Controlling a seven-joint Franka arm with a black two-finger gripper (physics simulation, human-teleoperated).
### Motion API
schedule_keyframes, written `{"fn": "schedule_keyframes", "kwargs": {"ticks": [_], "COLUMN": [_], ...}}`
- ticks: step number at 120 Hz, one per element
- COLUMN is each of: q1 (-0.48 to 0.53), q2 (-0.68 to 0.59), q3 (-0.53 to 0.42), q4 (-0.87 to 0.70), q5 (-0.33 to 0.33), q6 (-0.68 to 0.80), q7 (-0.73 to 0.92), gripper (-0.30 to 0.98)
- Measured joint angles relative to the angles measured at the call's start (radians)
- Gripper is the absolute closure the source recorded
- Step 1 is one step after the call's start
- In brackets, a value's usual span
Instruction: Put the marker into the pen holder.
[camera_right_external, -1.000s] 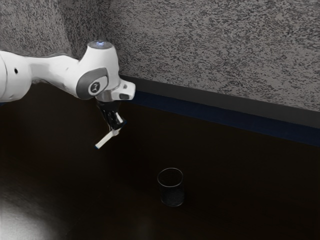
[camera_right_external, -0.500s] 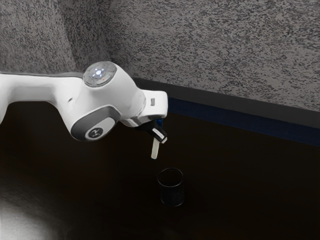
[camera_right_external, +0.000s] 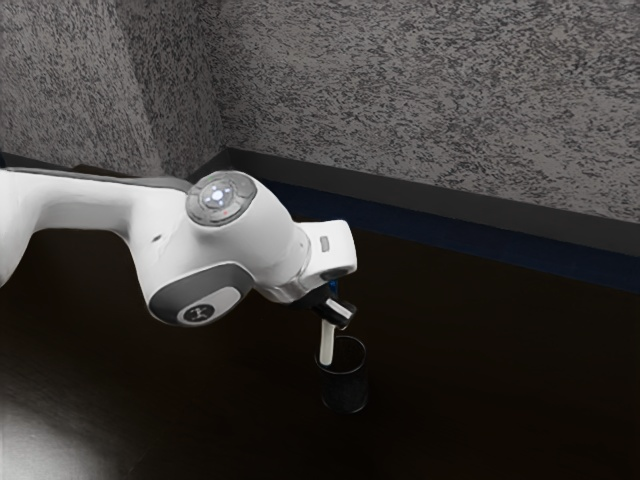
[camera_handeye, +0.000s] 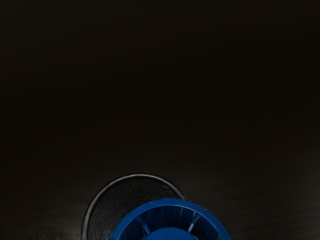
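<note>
My gripper (camera_right_external: 335, 308) is over the pen holder's rim, shut on the marker's upper part. The white marker (camera_right_external: 327, 343) hangs nearly upright below it, its lower end at the near-left part of the rim in the exterior view; whether that end is inside the opening I cannot tell for certain. The dark round pen holder (camera_right_external: 345, 391) stands upright on the table. In the wrist view the marker's blue end (camera_handeye: 170, 220) is large and close, covering part of the pen holder's rim (camera_handeye: 140, 175).
The dark table (camera_right_external: 480, 380) surrounds the pen holder. A blue strip (camera_right_external: 500, 251) and a grey textured wall (camera_right_external: 430, 90) run behind it.
My arm has swung toward the exterior view's right and come down with the marker, which has turned from slanted to nearly upright. The pen holder has stayed in place.
</note>
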Motion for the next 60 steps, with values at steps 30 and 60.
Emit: {"fn": "schedule_keyframes", "kwargs": {"ticks": [30,60], "q1": [0.039,0.077], "q2": [0.105,0.165], "q3": [0.005,0.021], "q4": [0.061,0.092], "q5": [0.164,0.194], "q6": [0.018,0.053], "q7": [-0.079,-0.108], "gripper": [0.73,0.73]}}
